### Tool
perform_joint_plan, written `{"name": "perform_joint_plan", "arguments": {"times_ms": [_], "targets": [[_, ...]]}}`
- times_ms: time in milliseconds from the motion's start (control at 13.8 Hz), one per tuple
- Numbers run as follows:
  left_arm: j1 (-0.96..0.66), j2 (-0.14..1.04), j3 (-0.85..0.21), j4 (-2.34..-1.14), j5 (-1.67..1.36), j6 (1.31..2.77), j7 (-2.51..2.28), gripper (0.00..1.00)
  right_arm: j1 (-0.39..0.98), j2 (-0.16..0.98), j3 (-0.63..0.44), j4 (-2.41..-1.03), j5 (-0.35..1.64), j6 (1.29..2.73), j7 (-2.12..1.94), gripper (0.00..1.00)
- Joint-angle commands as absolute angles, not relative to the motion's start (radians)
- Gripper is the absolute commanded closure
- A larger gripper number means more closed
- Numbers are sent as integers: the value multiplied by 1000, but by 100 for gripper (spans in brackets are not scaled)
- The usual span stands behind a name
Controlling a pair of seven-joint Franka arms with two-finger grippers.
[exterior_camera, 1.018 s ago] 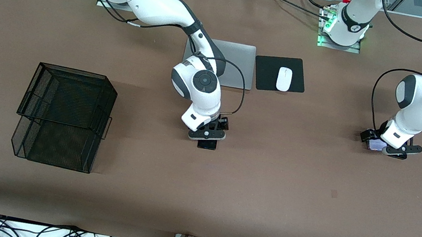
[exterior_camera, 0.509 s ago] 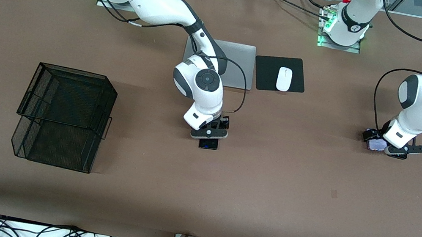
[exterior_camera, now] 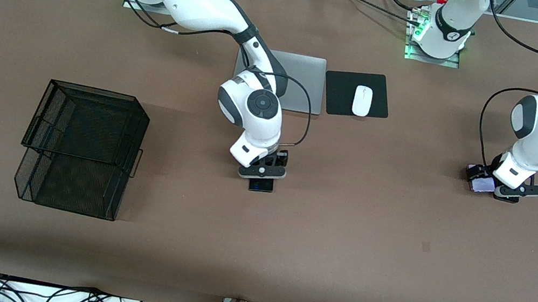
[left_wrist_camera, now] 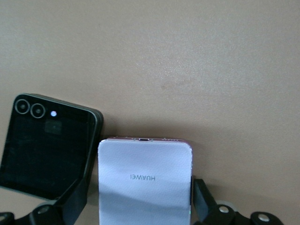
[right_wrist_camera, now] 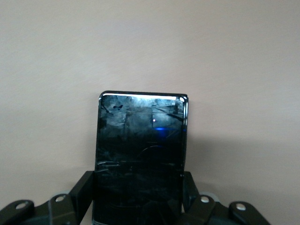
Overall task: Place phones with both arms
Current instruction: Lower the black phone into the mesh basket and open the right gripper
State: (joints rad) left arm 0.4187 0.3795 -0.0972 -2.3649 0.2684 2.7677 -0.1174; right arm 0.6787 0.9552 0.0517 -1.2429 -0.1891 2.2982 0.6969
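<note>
**Op:** My right gripper (exterior_camera: 262, 178) had just clamped on the long black phone (right_wrist_camera: 140, 154), at six o'clock from the laptop (exterior_camera: 302, 83).

**Mate:** And the left?

**Op:** Left gripper (left_wrist_camera: 140, 211) stayed spread around the lavender phone (left_wrist_camera: 145, 180); the small black phone (left_wrist_camera: 47, 145) lay touching it. One pickup begun, I judged.

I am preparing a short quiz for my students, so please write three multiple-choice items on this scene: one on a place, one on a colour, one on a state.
1. Where does the white mouse lie?
A. on the black pad
B. in the mesh basket
C. on the laptop

2. What colour is the phone between the left gripper fingers?
A. red
B. pale lavender-white
C. green

3. What is the right gripper doing?
A. hanging open
B. holding the mouse
C. shut on the long black phone

Answers: 1 A, the pad lies under it; 2 B, the wrist view shows the lavender-white phone; 3 C, the fingers press its edges.
</note>
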Motion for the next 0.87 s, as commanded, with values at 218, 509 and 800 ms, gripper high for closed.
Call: {"name": "perform_joint_plan", "arguments": {"times_ms": [218,509,800], "targets": [[428,397,-109,-2372,298,2793,-120,0,557,669,2,-1256,-169,1966,613,100],[416,416,-115,-2372,298,2813,-152,0,286,539,-2,-1267,-41,1769,207,100],[416,431,-117,-2370,298,2833,-150,0,155,366,-55,-1516,-38,1755,2,100]]}}
